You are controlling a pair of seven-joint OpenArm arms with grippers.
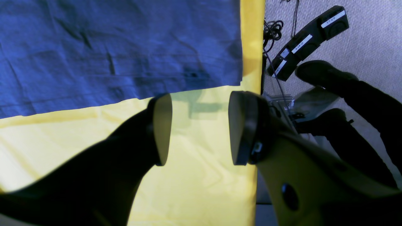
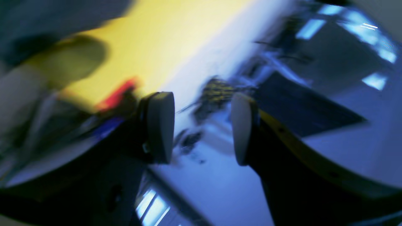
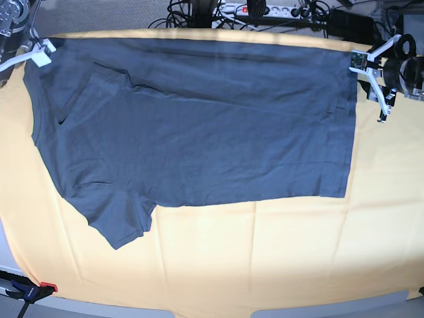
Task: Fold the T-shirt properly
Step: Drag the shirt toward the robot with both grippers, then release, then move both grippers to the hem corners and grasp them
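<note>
The slate blue-grey T-shirt [image 3: 199,126] lies on the yellow-orange table cloth [image 3: 265,258] with its far side and far sleeve folded inward, collar to the left, hem to the right, one sleeve pointing to the front left. In the left wrist view the T-shirt [image 1: 119,47] fills the upper left. My left gripper [image 1: 201,128] hangs open over bare cloth just beyond the shirt's hem corner, nothing between its fingers; in the base view the left gripper [image 3: 374,76] is at the right edge. My right gripper [image 2: 202,128] is open and empty in a blurred view; it sits at the far left corner [image 3: 30,53] by the shoulder.
Cables and a power strip [image 3: 265,10] lie behind the table. A clamp [image 3: 30,289] grips the front left edge. Beside the table's edge [image 1: 259,94], black boxes [image 1: 309,40] and cables rest on the carpet.
</note>
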